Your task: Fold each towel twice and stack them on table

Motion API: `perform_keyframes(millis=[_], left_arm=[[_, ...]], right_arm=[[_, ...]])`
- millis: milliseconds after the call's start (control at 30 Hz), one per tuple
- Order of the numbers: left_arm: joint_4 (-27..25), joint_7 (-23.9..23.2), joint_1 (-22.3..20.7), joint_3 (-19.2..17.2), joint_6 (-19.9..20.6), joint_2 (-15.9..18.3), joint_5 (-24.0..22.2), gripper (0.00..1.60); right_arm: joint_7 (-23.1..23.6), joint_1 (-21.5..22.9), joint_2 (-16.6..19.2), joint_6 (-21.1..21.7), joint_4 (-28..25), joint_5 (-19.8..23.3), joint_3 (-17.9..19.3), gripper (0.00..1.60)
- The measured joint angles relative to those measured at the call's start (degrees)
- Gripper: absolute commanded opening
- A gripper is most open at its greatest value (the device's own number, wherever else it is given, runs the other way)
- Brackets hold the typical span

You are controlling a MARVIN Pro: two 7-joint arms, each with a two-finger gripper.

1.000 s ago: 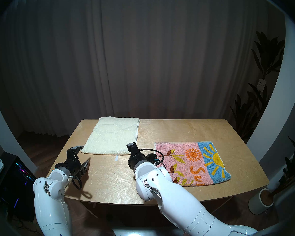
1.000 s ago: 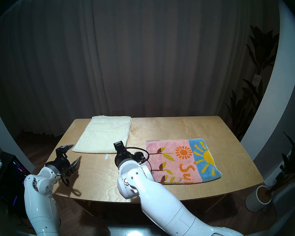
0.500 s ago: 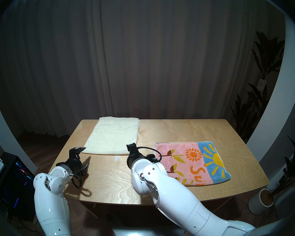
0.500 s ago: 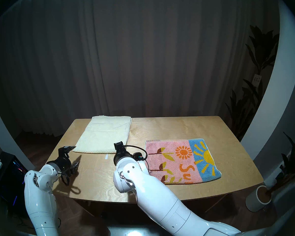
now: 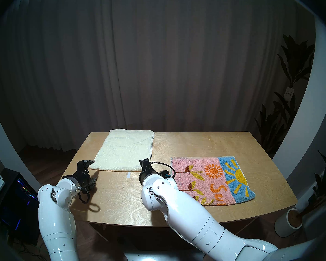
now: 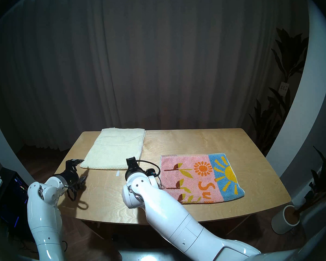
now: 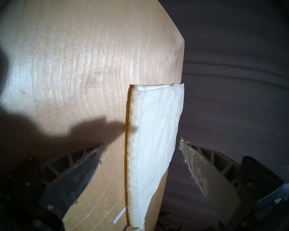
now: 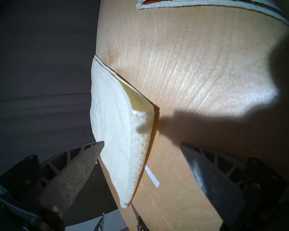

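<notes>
A: Where do the towels lie, and why there?

B: The cream towel (image 5: 123, 153) lies flat at 11 o'clock on the table (image 5: 205, 143), running from its far edge toward the middle. The sun towel (image 5: 213, 179) lies at 3 o'clock, well apart from it. Each appears already doubled once, judging by paired edges. Kept apart, each leaves bare wood around it for a second fold before stacking.

A: How are the grippers set?

B: The left gripper (image 5: 91, 170) hangs at the cream towel's near-left corner, the right gripper (image 8: 140, 145) at its near-right corner. Both stand wide, holding nothing. Each fork is turned on its side, one finger high and one low, apparently so the near edge can slip between them. Taking both corners together would keep that edge straight as it is carried over.

A: What do the wrist views add?

B: The head views hide the right gripper's fingertips behind its own wrist; only the right wrist view shows them spread. That view also shows two cream layers parting slightly at the corner, and the sun towel's doubled hem (image 8: 207, 0) at 12 o'clock. The left wrist view shows the fold's thick rounded edge (image 7: 132, 142) and a tape mark (image 7: 119, 218) just beside it

A: And the head views?

B: Only they show both towels whole
</notes>
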Motion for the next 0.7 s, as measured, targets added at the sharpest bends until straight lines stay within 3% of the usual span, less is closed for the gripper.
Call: perform_keyframes(millis=[700], left_arm=[[6.3, 0.8, -4.9, 2.0, 3.8, 4.7, 0.5, 1.60]], right_arm=[[0.8, 5.8, -4.7, -4.7, 9.3, 0.6, -1.2, 1.60]])
